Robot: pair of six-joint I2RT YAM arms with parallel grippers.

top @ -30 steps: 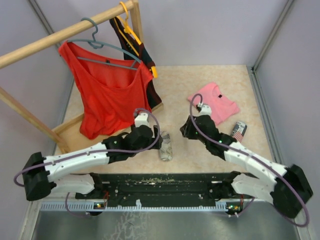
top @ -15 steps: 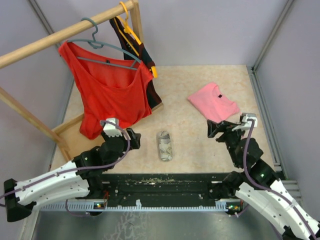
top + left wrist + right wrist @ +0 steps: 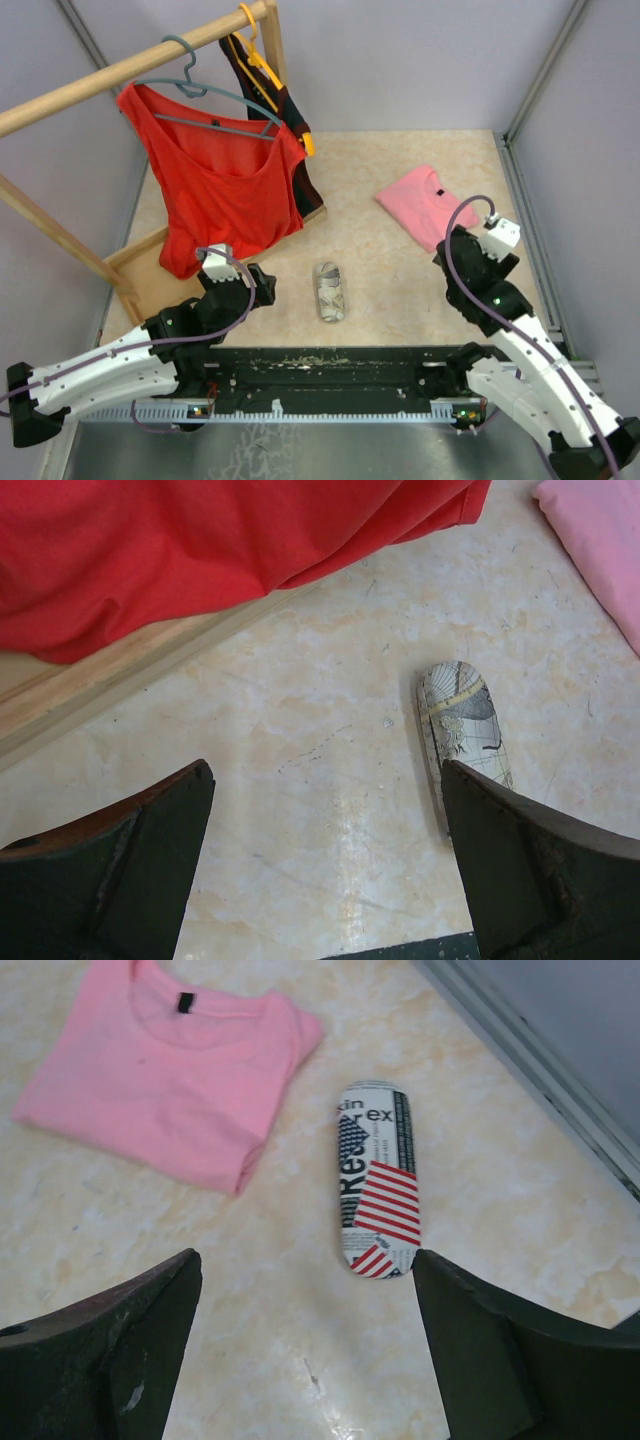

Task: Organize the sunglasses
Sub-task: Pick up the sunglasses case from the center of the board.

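Observation:
No sunglasses show in any view. A grey patterned glasses case [image 3: 330, 290] [image 3: 462, 730] lies shut on the table's near middle. A second case with red stripes and newsprint [image 3: 378, 1190] lies shut right of the pink shirt; in the top view my right arm hides it. My left gripper [image 3: 258, 284] [image 3: 327, 775] hovers left of the grey case, open, with bare table between its fingers. My right gripper [image 3: 455, 250] [image 3: 307, 1257] hangs open over the table just short of the striped case, holding nothing.
A folded pink shirt [image 3: 428, 203] [image 3: 170, 1070] lies at the back right. A red top [image 3: 215, 190] [image 3: 200, 540] and a dark garment [image 3: 290, 120] hang from the wooden rack [image 3: 120, 70], whose base board [image 3: 120, 675] runs along the table's left. Walls close in the right side.
Both arms have drawn back from the table's middle, the left one leftward off the grey case, the right one rightward over the striped case. Both grippers have opened wider.

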